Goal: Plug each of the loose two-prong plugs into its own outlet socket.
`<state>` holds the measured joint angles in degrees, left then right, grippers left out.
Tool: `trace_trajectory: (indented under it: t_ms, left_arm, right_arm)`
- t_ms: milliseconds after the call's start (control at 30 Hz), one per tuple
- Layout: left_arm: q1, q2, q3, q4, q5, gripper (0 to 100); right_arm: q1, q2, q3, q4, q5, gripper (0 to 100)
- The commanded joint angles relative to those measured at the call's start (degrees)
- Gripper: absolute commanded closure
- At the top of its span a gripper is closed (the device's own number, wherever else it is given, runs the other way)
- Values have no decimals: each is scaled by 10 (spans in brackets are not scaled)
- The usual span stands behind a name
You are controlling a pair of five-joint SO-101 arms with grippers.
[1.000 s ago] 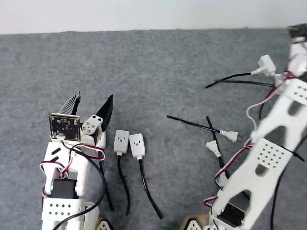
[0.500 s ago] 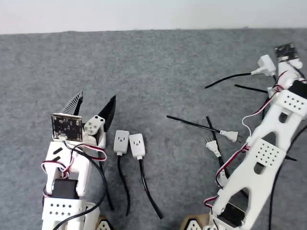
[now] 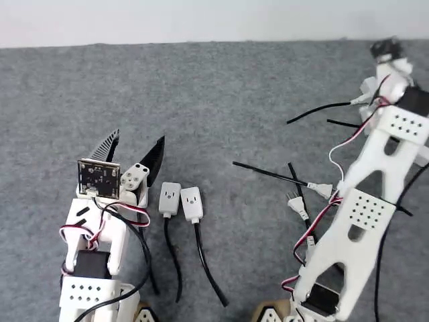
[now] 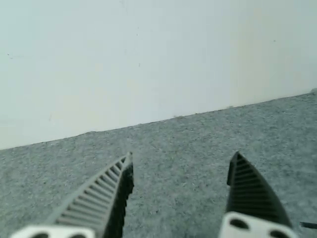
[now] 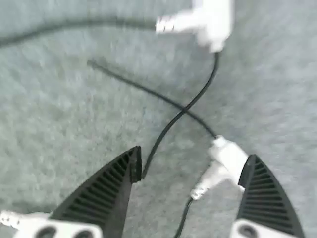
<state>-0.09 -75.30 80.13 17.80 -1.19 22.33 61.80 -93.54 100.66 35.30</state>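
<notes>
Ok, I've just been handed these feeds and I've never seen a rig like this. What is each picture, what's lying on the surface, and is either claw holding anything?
These are two small robot arms side by side, each ending in a two-fingered gripper. The high view comes from a fixed camera looking down on both. The other two pictures come from a camera on each arm's wrist, looking out past that arm's own fingers. On the grey carpet, two white outlet sockets on black cords lie beside the left gripper. Over by the right arm lie loose white plugs: two close together and a third white connector nearer the front. The right gripper hangs over plugs and crossing cords. Both grippers are open and hold nothing, and two plugs are already in sockets by the right gripper.
</notes>
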Motion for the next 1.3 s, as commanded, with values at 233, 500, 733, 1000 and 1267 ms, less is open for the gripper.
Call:
trace_trajectory:
  t_ms: [233, 500, 733, 1000, 1267]
  left_arm:
    - [3, -3, -7, -20, -6, 695]
    - [3, -3, -7, -20, -10, 695]
    - [27, -4, -7, -17, -40, 695]
    - [25, -7, -10, -10, -42, 695]
    - [-11, -7, -16, 84, -69, 695]
  right_arm:
    - [-36, -203, 108, 27, -111, 703]
    - [-140, -478, 468, 24, -115, 703]
    - [-238, -754, 818, -36, -116, 703]
    - [-237, -1063, 1295, -303, -110, 703]
    - [-238, -1290, 1584, -503, -113, 703]
